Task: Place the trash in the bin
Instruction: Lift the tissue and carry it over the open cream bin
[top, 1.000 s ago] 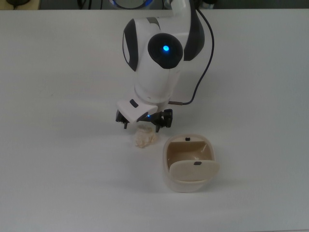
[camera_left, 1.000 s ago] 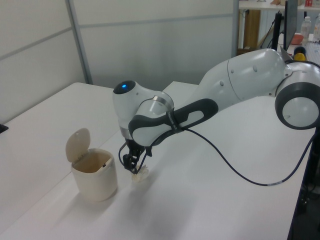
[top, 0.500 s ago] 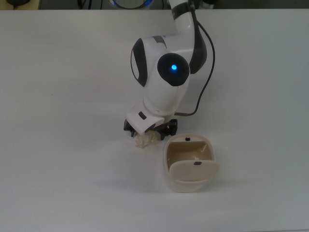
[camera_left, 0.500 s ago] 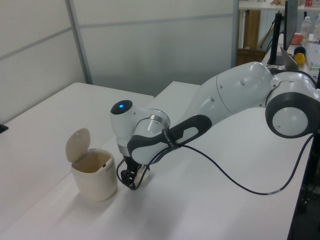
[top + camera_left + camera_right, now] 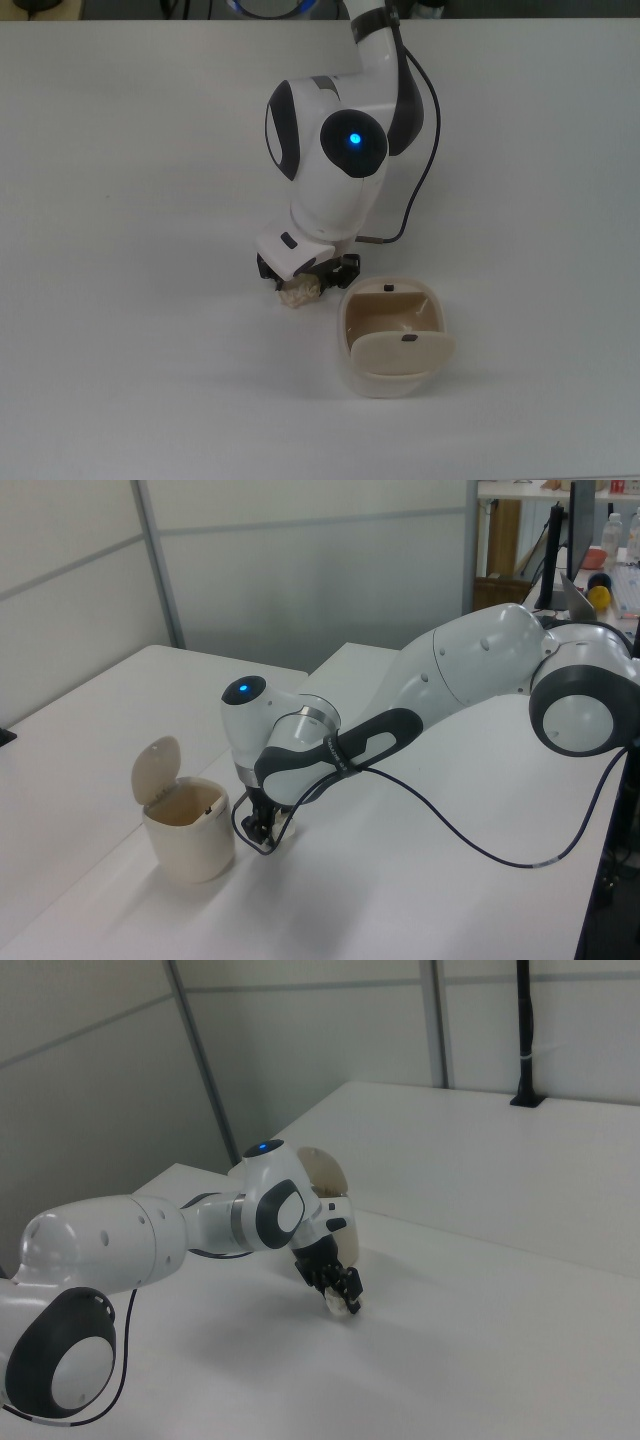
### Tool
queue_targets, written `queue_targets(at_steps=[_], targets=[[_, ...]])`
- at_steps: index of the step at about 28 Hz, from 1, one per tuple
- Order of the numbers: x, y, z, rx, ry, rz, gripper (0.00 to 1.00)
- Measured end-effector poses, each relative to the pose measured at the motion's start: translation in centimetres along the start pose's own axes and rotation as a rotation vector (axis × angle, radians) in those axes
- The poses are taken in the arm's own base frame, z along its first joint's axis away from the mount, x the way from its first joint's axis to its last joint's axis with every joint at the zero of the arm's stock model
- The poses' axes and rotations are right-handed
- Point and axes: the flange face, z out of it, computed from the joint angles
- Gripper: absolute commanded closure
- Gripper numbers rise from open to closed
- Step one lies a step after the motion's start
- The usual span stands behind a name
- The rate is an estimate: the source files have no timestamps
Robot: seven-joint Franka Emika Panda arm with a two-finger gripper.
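Note:
The trash, a lumpy cream-white paper wad, lies on the white table just to the top view's left of the bin. The bin is small and beige, with its swing lid tilted open. My gripper is down at the table over the wad, its dark fingers pressed against either side of it, so only the wad's lower edge shows. In the right view the gripper holds the white wad at its tips, in front of the bin. The left view has the gripper beside the bin.
The arm's black cable loops over the table behind the wrist. White table stretches all around the bin. Wall panels stand beyond the table edges in the left view and the right view.
Over the last second the gripper came down onto the wad and its fingers drew in against it. The wad shows less than before. The bin has not moved.

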Motion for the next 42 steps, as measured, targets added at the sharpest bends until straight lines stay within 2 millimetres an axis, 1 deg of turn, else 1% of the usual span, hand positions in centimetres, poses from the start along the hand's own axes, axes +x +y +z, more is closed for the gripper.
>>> queue_targets(at_steps=[6,10,12,17,20,22,24,28,32,36,40,42], targets=[[0.3,0.1,-0.5,0.002,0.01,0.005,1.0],[0.8,0.6,-1.9,0.005,0.035,0.022,1.0],[1.2,1.4,-3.1,0.011,0.052,0.043,1.0],[2.0,4.9,-7.5,0.05,0.103,0.118,1.0],[2.3,7.2,-10.5,0.077,0.138,0.164,1.0],[2.3,7.9,-11.9,0.096,0.153,0.184,1.0],[2.3,8.0,-13.2,0.122,0.165,0.199,1.0],[2.5,7.3,-14.7,0.159,0.183,0.221,1.0],[3.0,5.9,-16.4,0.198,0.246,0.255,1.0],[3.4,3.2,-17.6,0.251,0.331,0.286,1.0],[3.3,-0.3,-17.5,0.295,0.372,0.297,1.0],[3.2,-1.7,-17.1,0.307,0.373,0.297,0.82]])
